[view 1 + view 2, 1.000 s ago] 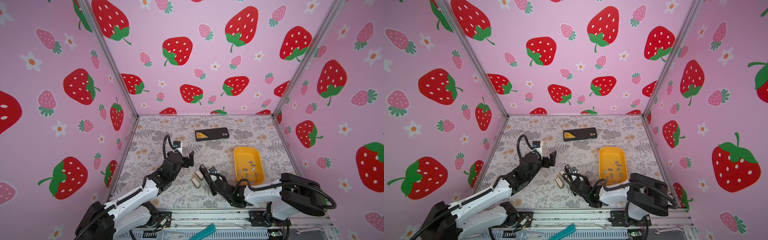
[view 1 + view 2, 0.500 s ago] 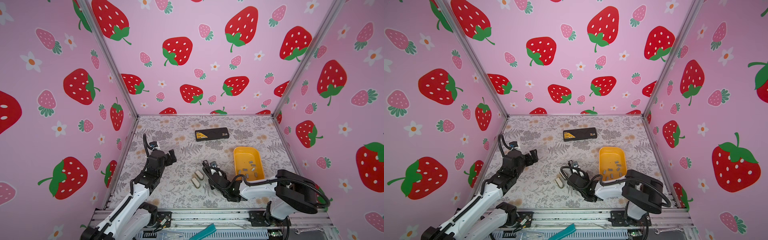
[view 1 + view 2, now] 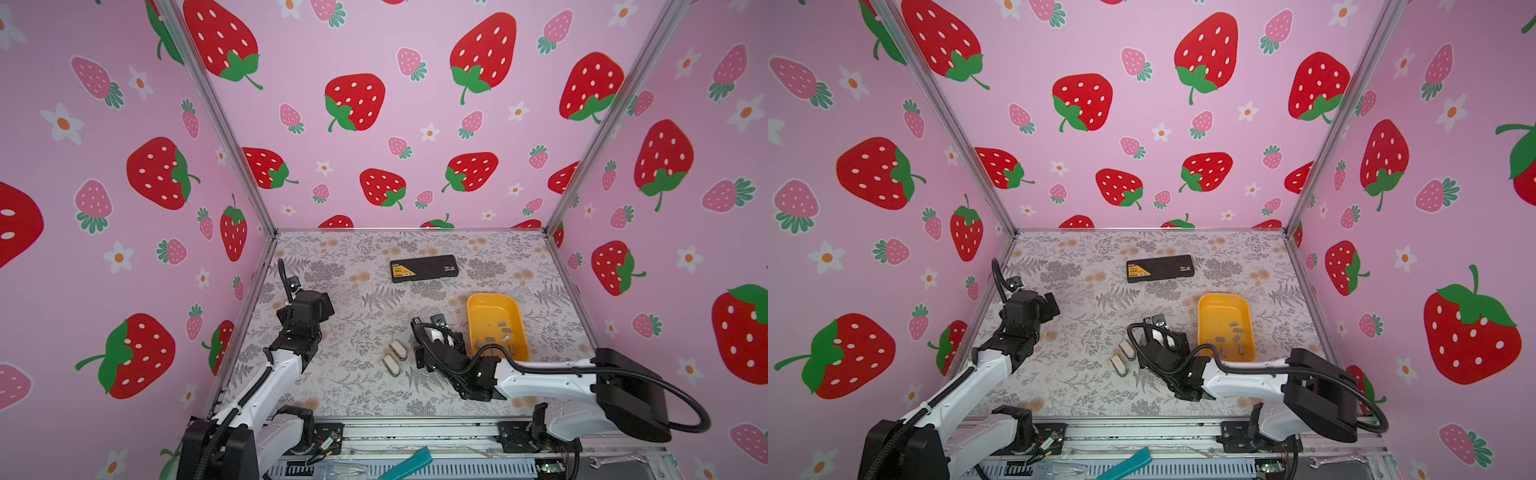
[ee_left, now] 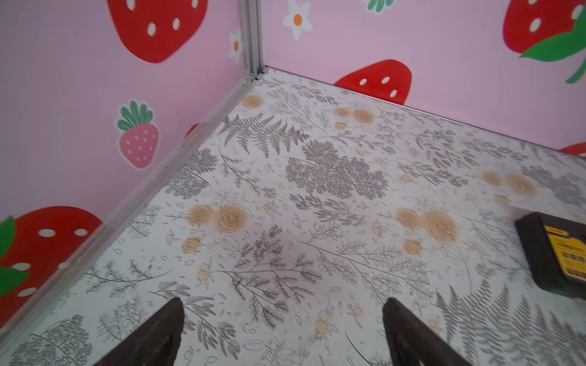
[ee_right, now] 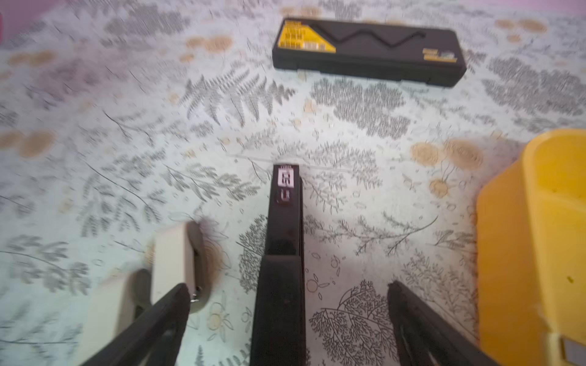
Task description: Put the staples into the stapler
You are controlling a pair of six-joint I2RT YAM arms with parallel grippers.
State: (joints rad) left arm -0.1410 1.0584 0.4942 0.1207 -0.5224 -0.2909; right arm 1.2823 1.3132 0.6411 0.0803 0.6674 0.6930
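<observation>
The black stapler (image 5: 285, 221) lies flat on the floral floor, between the fingers of my right gripper (image 5: 289, 286). That gripper is open, with a clear gap on each side of the stapler. In both top views the right gripper (image 3: 432, 338) (image 3: 1156, 336) covers the stapler. The staples (image 3: 505, 330) (image 3: 1233, 332) are small grey strips lying loose in the yellow tray (image 3: 478, 307) (image 3: 1208, 307), just right of that gripper. My left gripper (image 4: 283, 304) (image 3: 326, 309) is open and empty over bare floor at the left.
A black box with a yellow label (image 3: 424, 269) (image 5: 367, 50) lies towards the back. Two beige and grey pieces (image 3: 395, 357) (image 5: 172, 253) lie just left of the right gripper. Pink strawberry walls close three sides; the left wall runs close beside the left arm.
My left arm has drawn back from the middle to the left side. The right gripper has shifted slightly right and its jaws have opened off the stapler.
</observation>
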